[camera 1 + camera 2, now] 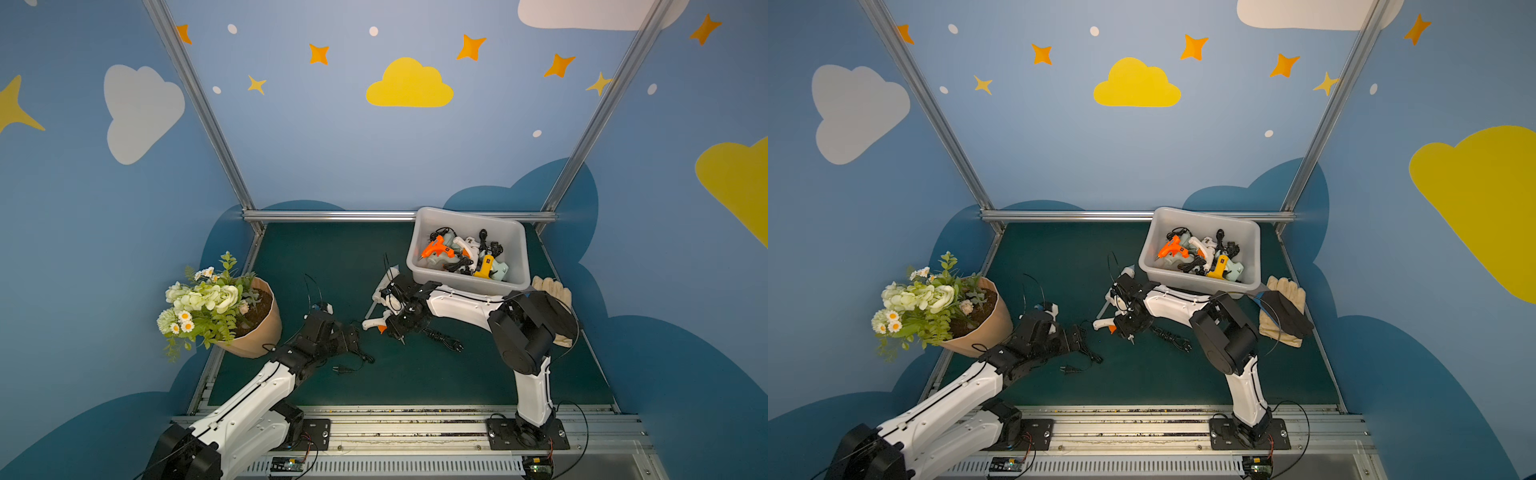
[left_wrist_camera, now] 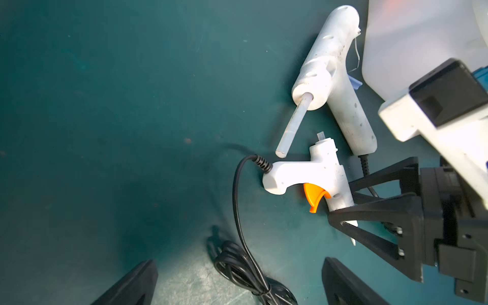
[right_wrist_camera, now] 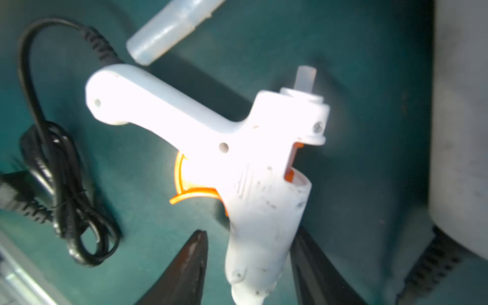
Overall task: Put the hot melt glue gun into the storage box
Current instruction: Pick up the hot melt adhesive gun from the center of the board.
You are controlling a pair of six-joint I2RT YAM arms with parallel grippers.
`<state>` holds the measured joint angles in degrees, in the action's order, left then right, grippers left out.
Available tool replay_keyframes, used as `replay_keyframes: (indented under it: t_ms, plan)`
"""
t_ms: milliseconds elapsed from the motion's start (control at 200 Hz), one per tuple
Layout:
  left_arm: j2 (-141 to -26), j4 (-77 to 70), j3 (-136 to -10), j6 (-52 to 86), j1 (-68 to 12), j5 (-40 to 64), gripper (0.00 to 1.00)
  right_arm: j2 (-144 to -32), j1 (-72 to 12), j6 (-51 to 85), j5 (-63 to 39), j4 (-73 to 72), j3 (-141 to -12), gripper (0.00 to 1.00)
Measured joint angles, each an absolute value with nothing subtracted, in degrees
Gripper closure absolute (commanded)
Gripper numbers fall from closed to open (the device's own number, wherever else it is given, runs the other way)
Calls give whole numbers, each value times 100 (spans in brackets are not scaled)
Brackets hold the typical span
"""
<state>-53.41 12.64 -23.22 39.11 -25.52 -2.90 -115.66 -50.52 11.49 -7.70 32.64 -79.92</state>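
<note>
A small white hot melt glue gun (image 1: 374, 322) (image 3: 250, 171) with an orange trigger lies on the green mat in front of the storage box (image 1: 457, 283) (image 1: 1198, 286). My right gripper (image 1: 395, 322) (image 3: 248, 235) straddles its barrel. One finger touches the barrel and a gap shows at the other. A larger white glue gun (image 1: 384, 286) (image 2: 330, 79) lies beside it, against the box wall. Further left, my left gripper (image 1: 351, 336) (image 2: 239, 264) hangs open over the small gun's coiled black cord (image 2: 237, 266), holding nothing. Several glue guns lie in the box.
A tilted paper-wrapped flower pot (image 1: 249, 320) leans at the mat's left edge. Pale work gloves (image 1: 555, 286) lie right of the box. A black cord with a plug (image 1: 444, 338) trails near the right gripper, and another plug (image 1: 343, 368) lies by the left arm.
</note>
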Motion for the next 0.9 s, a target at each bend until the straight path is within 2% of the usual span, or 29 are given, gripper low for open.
replay_keyframes:
  t_ms: [155, 461, 686, 901]
  plan:
    - [-5210, 1275, -2279, 3968, -2552, -405, 0, -11695, -5321, 1059, -62, 3498, -8184, 60]
    - [-4683, 1422, -2121, 4125, -2552, -738, 0, -11957, -5719, 1015, 836, 3903, -8595, 100]
    - [-4222, 1566, -2047, 4211, -2552, -1000, 0, -12009, -5946, 1120, 1396, 4121, -8735, 100]
    - [-3929, 1695, -2034, 4252, -2552, -1164, 0, -11900, -5983, 1323, 1452, 4453, -8792, 100]
